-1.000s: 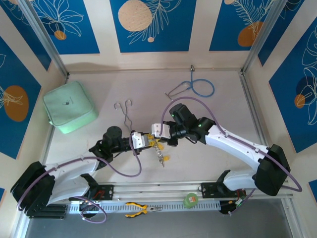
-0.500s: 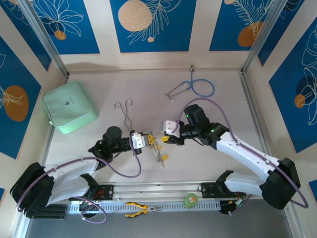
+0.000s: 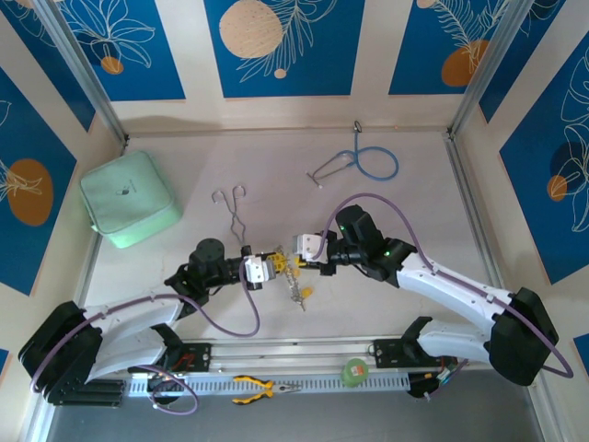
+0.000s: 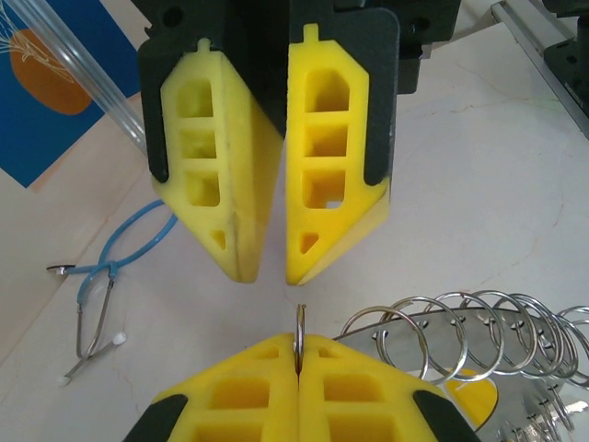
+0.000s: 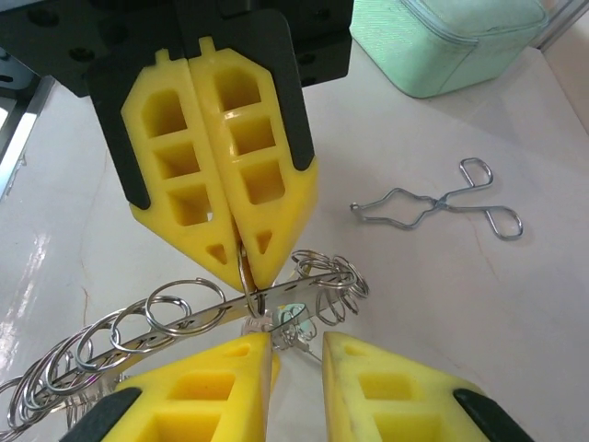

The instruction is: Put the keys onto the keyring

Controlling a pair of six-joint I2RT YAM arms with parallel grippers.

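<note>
Left tool [image 4: 300, 343] is clenching its yellow foam pads flat together on one small split ring at the rim of the wide silvery metal keyring [image 4: 460, 324], whose edge is carrying a row of such little silver loops. From the right wrist camera, that same left tool [image 5: 242, 262] is showing at the top with its pads pressed tight on the thin loop, and the keyring [image 5: 175, 324] is stretching out below it towards the lower left.

The right tool [image 5: 296, 343] is standing released, its two yellow fingers apart with a clear gap and gripping nothing; it is facing the left tool just across the ring.

From above, the keyring [image 3: 288, 268] is sitting between the two tools near the middle of the pale worktop [image 3: 414, 212]. The tiny keys with yellow plastic heads [image 3: 304, 294] are lying just beside it on the near side; whether they are hooked on cannot be told.

Silver scissor-like forceps [image 3: 235, 207] are lying behind the left tool, a mint-green zipped pouch [image 3: 129, 198] is sitting at the far left, and a blue-tubed stethoscope [image 3: 368, 164] is resting at the back.
</note>
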